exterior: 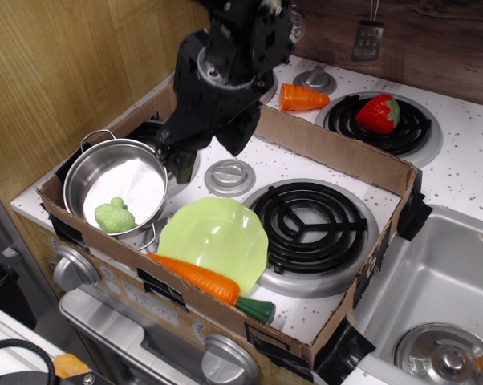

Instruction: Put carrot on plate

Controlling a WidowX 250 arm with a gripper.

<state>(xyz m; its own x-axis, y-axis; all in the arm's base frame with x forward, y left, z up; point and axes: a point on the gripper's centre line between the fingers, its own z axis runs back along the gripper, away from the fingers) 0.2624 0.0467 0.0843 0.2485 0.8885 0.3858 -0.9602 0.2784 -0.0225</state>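
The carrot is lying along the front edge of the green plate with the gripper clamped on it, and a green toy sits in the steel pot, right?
Not quite. The gripper is not on the carrot: the observation.image view shows it lifted clear, above the stove beside the steel pot. The carrot does lie along the green plate's front edge, and the green toy sits in the pot.

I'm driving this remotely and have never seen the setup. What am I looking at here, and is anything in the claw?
One camera looks down from the front onto a toy stove ringed by a cardboard wall. The big black shape up top is the robot arm; its gripper hangs above the stove, holding nothing. The carrot lies across the near rim of the green plate, its green stem end off the plate. Left is a steel pot with a green toy inside. Behind the wall sit a stubby orange toy and a strawberry.
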